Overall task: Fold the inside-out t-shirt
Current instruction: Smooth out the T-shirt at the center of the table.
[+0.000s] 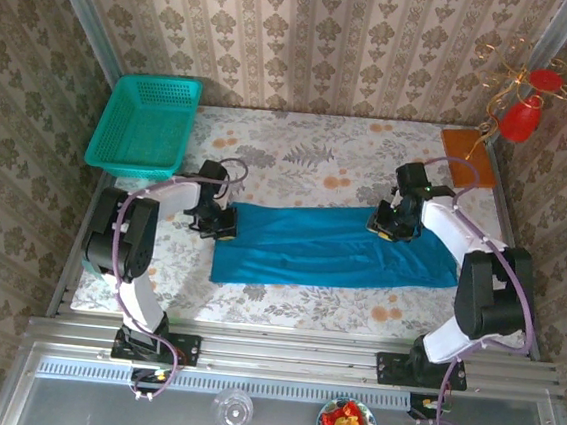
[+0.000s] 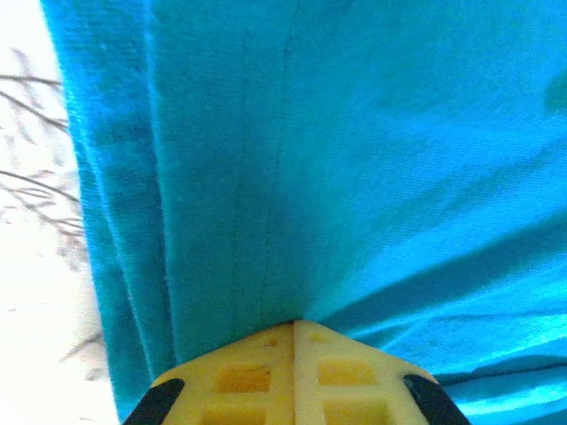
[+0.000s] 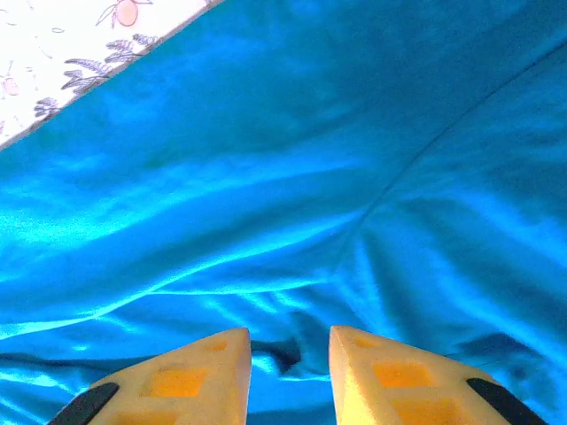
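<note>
While the basket [image 1: 143, 124] sits apart, left gripper [image 2: 293, 328] pinches the t-shirt [image 1: 330, 247]; right gripper [image 3: 290, 341] stands parted.

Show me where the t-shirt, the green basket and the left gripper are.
t-shirt [image 1: 340, 250]: top external view, middle of the spread cloth.
green basket [image 1: 146, 124]: top external view, its bare mesh floor.
left gripper [image 2: 293, 329]: left wrist view, where the shut yellow fingertips meet.

t-shirt [image 1: 331, 242]: plain teal-blue, no print | basket [image 1: 146, 124]: turquoise-green mesh | tablecloth [image 1: 299, 159]: white, grey leaf sprays, orange blooms (apparently, small at this range) | wallpaper [image 1: 310, 44]: beige damask, vertical stripes
</note>
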`<state>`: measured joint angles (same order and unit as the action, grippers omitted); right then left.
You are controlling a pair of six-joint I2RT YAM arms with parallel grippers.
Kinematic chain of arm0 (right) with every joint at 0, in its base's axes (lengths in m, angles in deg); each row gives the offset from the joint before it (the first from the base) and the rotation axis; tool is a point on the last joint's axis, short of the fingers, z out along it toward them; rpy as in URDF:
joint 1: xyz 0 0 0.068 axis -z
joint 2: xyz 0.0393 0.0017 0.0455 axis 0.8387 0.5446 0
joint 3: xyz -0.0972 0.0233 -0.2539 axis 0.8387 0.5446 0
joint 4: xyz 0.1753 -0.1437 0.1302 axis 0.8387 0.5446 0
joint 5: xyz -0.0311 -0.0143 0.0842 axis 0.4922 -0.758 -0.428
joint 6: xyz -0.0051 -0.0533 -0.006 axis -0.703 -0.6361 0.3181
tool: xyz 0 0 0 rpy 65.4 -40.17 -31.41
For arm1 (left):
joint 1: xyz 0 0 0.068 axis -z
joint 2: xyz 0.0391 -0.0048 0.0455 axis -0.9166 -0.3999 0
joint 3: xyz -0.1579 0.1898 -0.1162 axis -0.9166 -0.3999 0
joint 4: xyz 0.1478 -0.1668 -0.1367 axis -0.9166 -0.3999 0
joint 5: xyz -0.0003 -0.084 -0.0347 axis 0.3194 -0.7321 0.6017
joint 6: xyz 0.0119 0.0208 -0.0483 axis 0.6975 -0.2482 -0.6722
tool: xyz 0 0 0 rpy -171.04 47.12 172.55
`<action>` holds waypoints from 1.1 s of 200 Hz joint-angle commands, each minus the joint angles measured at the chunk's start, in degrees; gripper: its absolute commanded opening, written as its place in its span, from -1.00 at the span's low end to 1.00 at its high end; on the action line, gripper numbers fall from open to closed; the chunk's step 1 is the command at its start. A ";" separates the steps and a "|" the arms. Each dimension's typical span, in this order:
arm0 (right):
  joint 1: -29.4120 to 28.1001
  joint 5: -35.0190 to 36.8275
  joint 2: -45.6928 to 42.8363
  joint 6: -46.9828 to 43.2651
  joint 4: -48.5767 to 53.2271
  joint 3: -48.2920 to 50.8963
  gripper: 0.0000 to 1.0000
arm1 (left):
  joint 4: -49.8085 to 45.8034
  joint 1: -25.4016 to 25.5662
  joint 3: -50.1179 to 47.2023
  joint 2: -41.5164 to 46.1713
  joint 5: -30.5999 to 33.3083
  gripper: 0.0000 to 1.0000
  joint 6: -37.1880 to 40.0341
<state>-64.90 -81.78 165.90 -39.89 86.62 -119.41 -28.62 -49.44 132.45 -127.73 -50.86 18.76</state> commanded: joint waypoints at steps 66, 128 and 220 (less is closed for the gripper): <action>-8.78 12.50 8.78 -14.10 8.95 -8.03 -0.43 | -2.20 -2.76 2.46 -0.76 1.73 -0.84 3.33; -17.03 28.85 15.72 -23.52 13.78 -13.14 -0.42 | -2.13 -2.76 2.10 -1.12 1.74 -0.85 3.20; -20.49 33.48 23.35 -30.08 13.62 -18.08 -0.35 | -2.04 -2.76 1.74 -0.77 1.30 -0.85 2.61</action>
<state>-85.03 -50.63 187.45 -67.29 98.67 -135.85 -29.30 -51.91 133.74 -128.16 -49.79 21.01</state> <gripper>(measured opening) 0.323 0.074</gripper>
